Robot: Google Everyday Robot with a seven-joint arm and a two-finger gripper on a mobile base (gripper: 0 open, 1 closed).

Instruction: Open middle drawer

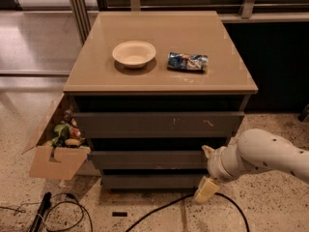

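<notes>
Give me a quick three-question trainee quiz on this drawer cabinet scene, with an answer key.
1. True or false: the round white bowl sits left of the crumpled blue snack bag on the tan cabinet top.
2. The robot's cream two-finger claw is at which end of the plain dark middle drawer? A left, B right, C centre.
3. Fill in: the open cardboard box stands on the cabinet's ___ side.
Key: 1 true; 2 B; 3 left.

No lettering is legible; print on the blue packet cannot be made out; the gripper sits by the right end of the middle drawer, fingers apart.
</notes>
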